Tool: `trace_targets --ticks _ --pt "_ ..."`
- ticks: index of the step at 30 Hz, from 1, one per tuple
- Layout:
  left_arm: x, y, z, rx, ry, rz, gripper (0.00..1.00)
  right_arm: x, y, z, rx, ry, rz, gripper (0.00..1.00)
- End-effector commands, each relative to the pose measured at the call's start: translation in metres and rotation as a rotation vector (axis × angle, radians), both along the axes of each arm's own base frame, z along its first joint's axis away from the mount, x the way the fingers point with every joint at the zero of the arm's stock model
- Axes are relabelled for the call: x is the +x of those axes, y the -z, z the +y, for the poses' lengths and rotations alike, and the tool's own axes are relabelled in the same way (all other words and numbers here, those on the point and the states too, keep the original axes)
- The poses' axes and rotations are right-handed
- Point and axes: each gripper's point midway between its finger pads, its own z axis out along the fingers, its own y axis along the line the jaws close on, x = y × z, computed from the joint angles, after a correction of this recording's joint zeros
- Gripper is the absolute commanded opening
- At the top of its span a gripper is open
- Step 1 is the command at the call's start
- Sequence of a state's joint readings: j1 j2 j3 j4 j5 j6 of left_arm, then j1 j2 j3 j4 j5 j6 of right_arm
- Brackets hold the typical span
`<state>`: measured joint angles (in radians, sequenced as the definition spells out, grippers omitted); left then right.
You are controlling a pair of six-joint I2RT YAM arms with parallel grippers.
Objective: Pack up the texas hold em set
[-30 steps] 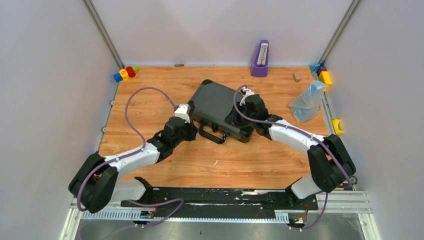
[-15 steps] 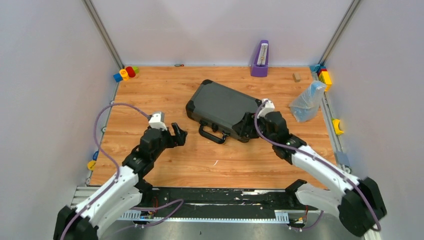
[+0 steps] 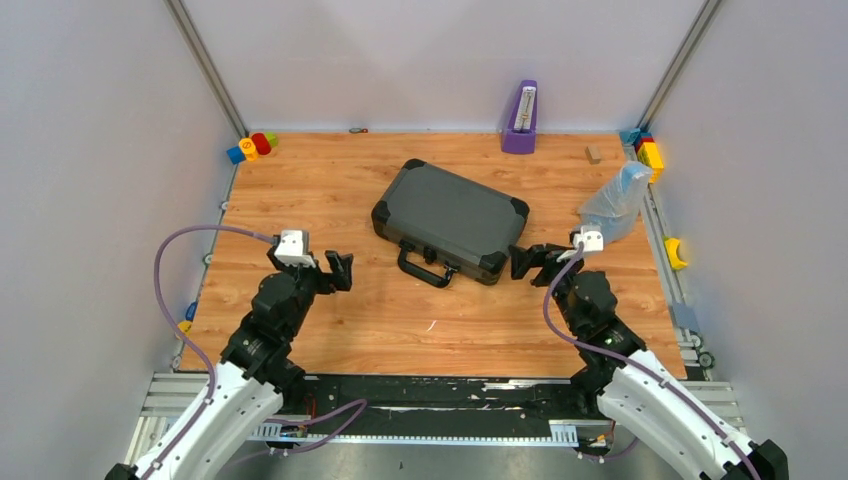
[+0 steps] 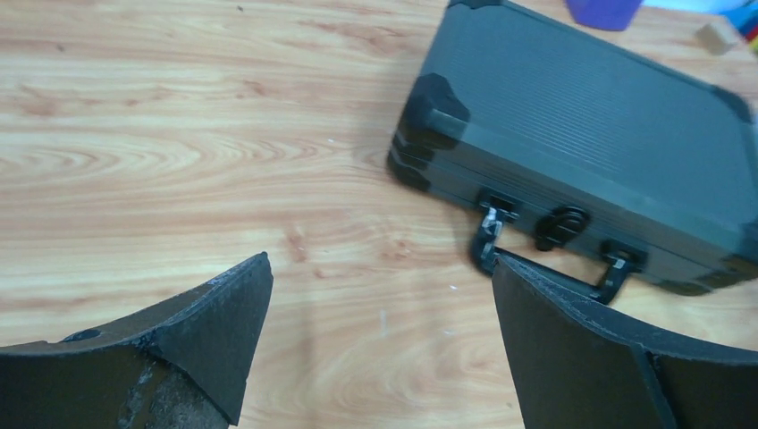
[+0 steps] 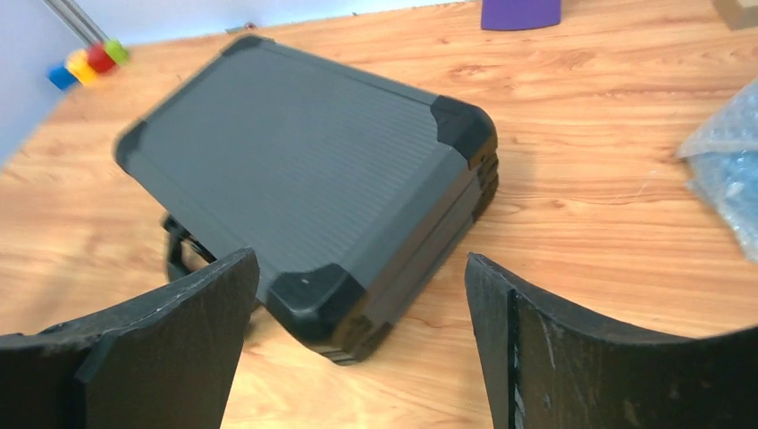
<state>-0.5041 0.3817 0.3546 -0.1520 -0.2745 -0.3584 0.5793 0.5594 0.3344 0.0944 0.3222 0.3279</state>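
On the wood-grain bench (image 3: 330, 180) the closed black hard case (image 3: 450, 215) lies flat near the middle, its handle (image 3: 425, 270) facing the arms, the left tool (image 3: 343, 271) wide and empty nearby, the right tool (image 3: 527, 262) wide beside its corner.

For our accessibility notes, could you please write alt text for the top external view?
A closed black hard case lies angled on a wooden table, handle toward the arms. The left gripper and right gripper flank it, open, holding nothing; a clear plastic bag lies at right.
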Motion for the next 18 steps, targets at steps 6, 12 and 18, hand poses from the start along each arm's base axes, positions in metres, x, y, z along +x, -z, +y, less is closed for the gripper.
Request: trace_targets --ticks 6,12,18 --pt "0.05 -0.023 0.026 0.378 -0.13 -0.168 1.0 0.038 0.005 -0.042 -0.264 0.156 -0.124 0.89" --pt "0.066 0.002 0.052 0.459 -0.238 -0.21 1.0 0.051 0.031 -0.103 -0.155 0.282 -0.106 0.89" --pt "0.085 0.032 0.094 0.381 -0.317 -0.152 1.0 0.072 0.065 -0.124 -0.192 0.391 -0.059 0.89"
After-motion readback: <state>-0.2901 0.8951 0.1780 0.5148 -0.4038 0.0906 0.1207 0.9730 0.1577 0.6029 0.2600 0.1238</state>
